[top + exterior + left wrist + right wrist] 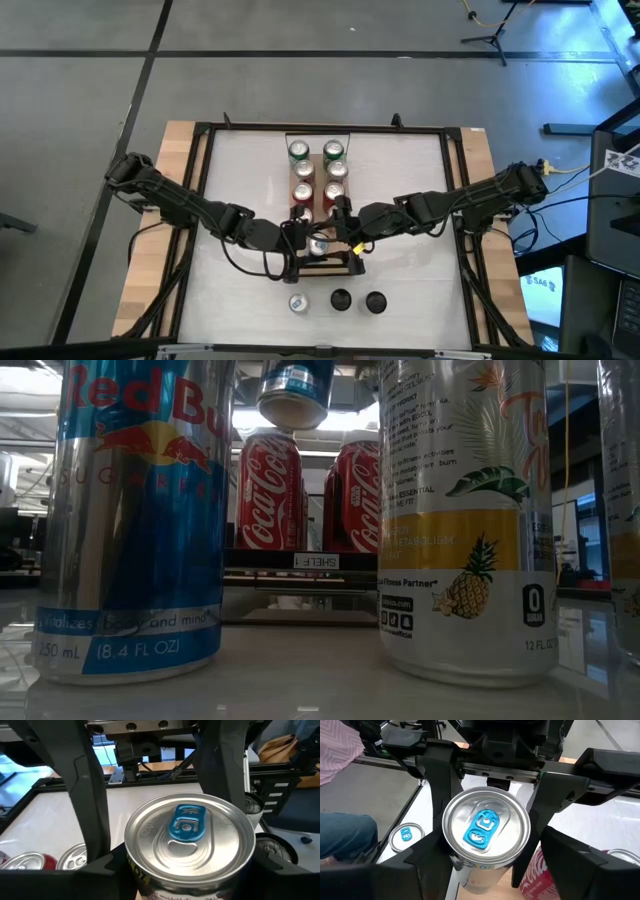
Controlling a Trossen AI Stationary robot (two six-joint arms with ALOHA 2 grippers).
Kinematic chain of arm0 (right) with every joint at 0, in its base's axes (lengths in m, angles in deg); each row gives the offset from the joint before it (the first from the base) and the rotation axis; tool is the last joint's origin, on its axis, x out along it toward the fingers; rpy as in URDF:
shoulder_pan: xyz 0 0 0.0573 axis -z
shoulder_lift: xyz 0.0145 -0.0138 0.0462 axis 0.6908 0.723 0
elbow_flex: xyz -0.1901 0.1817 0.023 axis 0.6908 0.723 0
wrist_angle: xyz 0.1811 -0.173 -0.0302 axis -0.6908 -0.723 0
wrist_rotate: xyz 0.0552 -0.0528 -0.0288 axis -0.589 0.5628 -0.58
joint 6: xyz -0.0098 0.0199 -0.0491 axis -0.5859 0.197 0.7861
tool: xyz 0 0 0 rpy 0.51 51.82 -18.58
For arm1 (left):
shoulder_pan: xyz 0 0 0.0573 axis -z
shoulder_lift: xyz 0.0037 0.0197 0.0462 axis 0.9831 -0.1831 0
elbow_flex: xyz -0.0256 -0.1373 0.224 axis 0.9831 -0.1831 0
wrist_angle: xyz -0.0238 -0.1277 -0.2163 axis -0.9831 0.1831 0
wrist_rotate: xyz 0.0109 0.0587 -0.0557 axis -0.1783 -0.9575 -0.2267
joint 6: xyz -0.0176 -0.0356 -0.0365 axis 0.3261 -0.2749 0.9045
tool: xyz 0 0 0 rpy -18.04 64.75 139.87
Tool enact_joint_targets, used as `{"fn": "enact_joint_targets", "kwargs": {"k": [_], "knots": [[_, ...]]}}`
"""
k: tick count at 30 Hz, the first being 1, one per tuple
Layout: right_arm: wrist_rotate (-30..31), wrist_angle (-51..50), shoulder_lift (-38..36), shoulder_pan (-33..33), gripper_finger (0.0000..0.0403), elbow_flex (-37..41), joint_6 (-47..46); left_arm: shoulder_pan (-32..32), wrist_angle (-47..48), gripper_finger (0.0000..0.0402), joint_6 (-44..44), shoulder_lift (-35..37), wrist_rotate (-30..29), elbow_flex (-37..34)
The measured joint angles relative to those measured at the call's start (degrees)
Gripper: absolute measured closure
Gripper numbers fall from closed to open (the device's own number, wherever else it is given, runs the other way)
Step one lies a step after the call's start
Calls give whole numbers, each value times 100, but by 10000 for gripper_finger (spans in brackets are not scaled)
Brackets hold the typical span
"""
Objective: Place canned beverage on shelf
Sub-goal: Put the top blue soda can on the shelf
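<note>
From above, both arms reach to the middle of the white surface (420, 290), where the left gripper (297, 237) and right gripper (338, 236) meet around one silver can (319, 246) at the near end of the shelf (317, 185). Eight cans stand in two rows farther along that plank, and three more cans stand on the surface in front of it. In the low view the can (293, 392) hangs above the two red cans (268, 490) on the shelf (300, 560), between a blue-silver can (135, 520) and a pineapple can (465, 520) standing close to the camera. The left wrist view shows the can's blue-tabbed top (189, 842) with the left fingers (90, 815) clamped against both its sides, grasping it. In the right wrist view the can (486, 837) sits between the right fingers (567, 855), which stand close on either side; whether they press it I cannot tell. A person's jeans (345, 837) show beyond the surface.
</note>
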Motion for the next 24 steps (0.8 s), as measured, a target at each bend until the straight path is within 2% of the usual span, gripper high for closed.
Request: {"fn": "enact_joint_targets", "kwargs": {"k": [24], "knots": [[-24,21,0,2,116,4,42,0,6,171,15,2,-115,0]]}}
